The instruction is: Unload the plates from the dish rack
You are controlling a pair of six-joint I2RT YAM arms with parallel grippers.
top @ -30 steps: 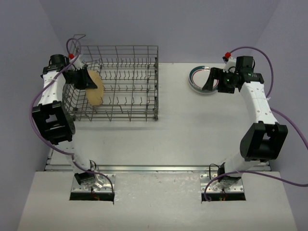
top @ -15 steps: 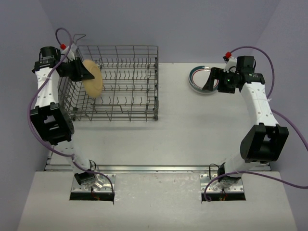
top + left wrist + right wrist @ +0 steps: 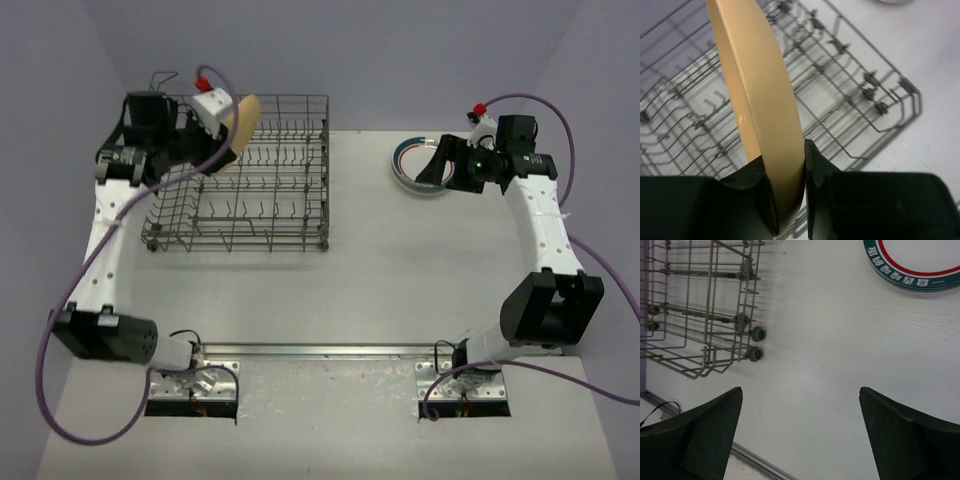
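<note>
— Left gripper [image 3: 785, 152] is pinching something. What sits where, biggest first?

— On the worktop [image 3: 400, 270], the dish rack [image 3: 250, 215] stands at the far left corner. A stack of teal-rimmed plates [image 3: 410, 165] lies flat near the far right edge. The tan plate [image 3: 765, 100] hangs on edge over the rack's far middle part, its rim clamped between the left fingers.

— And the right gripper [image 3: 801, 390]?

— Spread wide, holding nothing, hovering just beside the stack.

The rack [image 3: 700, 305] sits top left on the white table [image 3: 830, 370]. A green-rimmed plate [image 3: 912, 270] lies top right. The right gripper [image 3: 800, 392] gapes wide.
</note>
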